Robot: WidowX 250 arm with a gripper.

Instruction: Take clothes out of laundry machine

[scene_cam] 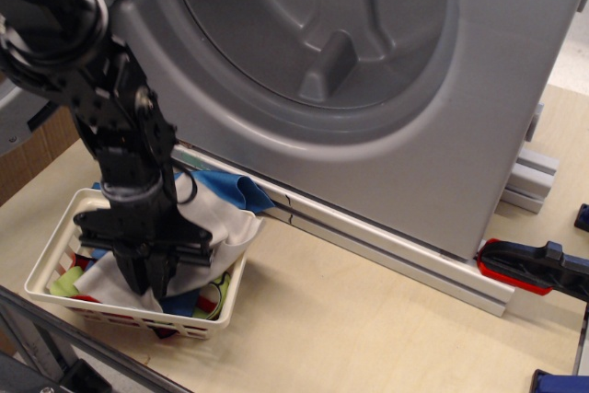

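1. The gripper (152, 280) is down in the white basket (204, 321), its dark fingers close together and pressing into the pale cloth (221, 227); whether they are clamped on it I cannot tell.
2. The pale cloth lies heaped in the basket, at 7 o'clock from the laundry machine (386, 89) drum opening, spilling over the rim toward the machine.
3. To finish well, part the fingers fully, then lift straight up so no fold snags and rides out.
4. A blue cloth (230, 189) sits at the heap's 12 o'clock.
5. The fingertips are hidden against the fabric; the basket's far wall is covered.
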